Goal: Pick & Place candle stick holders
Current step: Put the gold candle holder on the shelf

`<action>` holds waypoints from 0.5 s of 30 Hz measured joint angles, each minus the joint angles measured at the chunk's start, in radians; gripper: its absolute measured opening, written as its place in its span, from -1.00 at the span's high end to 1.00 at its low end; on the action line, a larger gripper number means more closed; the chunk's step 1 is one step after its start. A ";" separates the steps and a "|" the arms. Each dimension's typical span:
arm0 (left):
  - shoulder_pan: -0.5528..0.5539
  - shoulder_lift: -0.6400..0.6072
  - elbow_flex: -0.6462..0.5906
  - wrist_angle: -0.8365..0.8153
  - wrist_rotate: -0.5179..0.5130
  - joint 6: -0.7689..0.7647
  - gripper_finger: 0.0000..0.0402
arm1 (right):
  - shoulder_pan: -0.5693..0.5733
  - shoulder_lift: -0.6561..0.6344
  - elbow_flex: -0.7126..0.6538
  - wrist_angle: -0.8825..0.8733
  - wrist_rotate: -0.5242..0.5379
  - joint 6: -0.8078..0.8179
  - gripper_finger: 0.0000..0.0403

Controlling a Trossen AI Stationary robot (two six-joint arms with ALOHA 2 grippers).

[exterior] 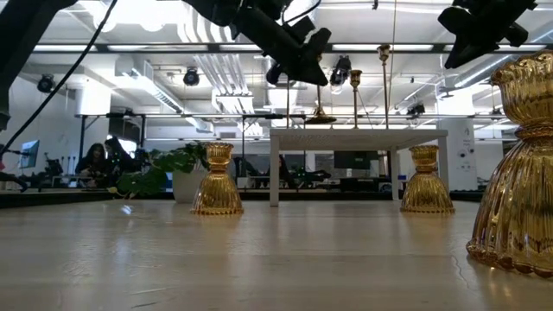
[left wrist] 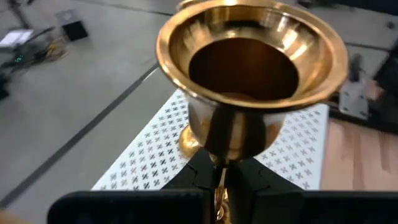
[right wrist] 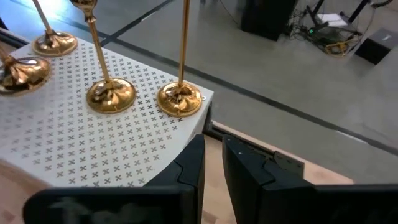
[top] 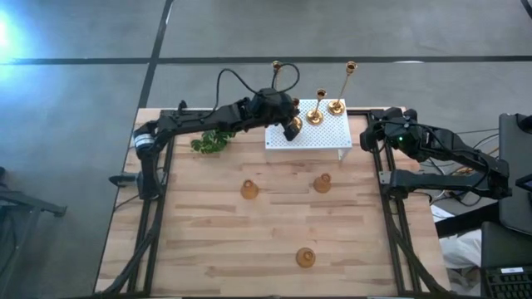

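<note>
My left gripper is over the white perforated box and is shut on a thin-stemmed gold candle stick holder. That holder's round base is at the box top near the middle of its left half. Three other thin-stemmed holders stand on their round bases on the box. Three squat bulb-shaped holders stand on the wooden table. My right gripper is slightly open and empty, just beyond the box's right end. My left gripper pinches the holder's thin stem between its two fingers, just below the cup. The fingers slant down from the table's far left and lie across the stem. The holder is roughly upright, cup up. I cannot tell whether its base rests on the box or hangs just above it.
A green leafy plant stands left of the box under my left arm. The dark frame rails run along the table's left and right sides. Bare wood lies between the squat holders. People sit in the room behind.
</note>
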 joint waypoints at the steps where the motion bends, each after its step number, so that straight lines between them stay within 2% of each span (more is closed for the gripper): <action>1: -0.002 0.000 0.000 -0.001 -0.024 -0.027 0.91 | 0.000 0.000 0.000 -0.001 0.010 -0.006 0.74; 7: -0.020 0.000 0.019 0.006 -0.214 -0.178 0.91 | 0.000 -0.009 0.000 -0.005 0.054 -0.093 0.74; 15: -0.075 0.052 0.094 -0.035 -0.362 -0.260 0.91 | -0.001 -0.053 0.000 -0.011 0.123 -0.115 0.74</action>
